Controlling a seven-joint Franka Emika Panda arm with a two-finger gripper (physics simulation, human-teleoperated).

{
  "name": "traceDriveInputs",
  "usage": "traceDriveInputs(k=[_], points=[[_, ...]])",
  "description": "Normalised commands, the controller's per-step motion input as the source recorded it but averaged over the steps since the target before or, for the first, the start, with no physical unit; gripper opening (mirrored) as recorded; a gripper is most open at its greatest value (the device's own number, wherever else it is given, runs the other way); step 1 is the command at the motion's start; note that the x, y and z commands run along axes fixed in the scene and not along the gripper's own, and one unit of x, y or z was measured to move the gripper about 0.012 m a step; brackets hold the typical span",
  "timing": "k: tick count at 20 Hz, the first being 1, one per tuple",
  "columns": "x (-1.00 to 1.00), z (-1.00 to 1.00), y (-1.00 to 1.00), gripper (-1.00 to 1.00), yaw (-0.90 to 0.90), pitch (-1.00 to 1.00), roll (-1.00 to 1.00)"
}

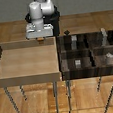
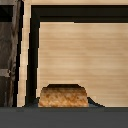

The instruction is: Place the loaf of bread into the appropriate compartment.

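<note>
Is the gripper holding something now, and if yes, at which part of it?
Yes, apparently the loaf of bread. It sits between the fingers of the gripper, above the light tray. The exact contact place cannot be told, since the fingers hardly show.

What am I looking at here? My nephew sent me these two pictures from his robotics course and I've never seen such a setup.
These are simulator renders, not photographs. The white jointed robot arm ends in a gripper, its grasping part. One picture is from a camera off the arm, showing the whole scene; the other is from a camera on the wrist, looking down past the gripper. Below the arm is a light wooden tray on thin legs. Beside it, on the exterior view's right, stands a dark wooden box with compartments, holding small grey objects. The gripper appears to hold the small orange-brown loaf of bread, seen close in the wrist view, above the tray.
</note>
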Motion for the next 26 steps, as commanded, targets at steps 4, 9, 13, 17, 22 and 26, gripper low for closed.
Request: traceDriveInputs(k=[4, 9, 13, 17, 22, 26], points=[[0.00, 0.00, 1.00, -1.00, 0.00, 0.00, 0.00], [0.00, 0.00, 1.00, -1.00, 0.00, 0.00, 0.00], [0.00, 0.00, 1.00, -1.00, 0.00, 0.00, 0.00], [0.06, 0.00, 1.00, -1.00, 0.00, 0.00, 0.00], [0.60, 0.00, 0.00, -1.00, 0.00, 0.00, 0.00], [1.00, 0.00, 0.00, -1.00, 0.00, 0.00, 0.00]])
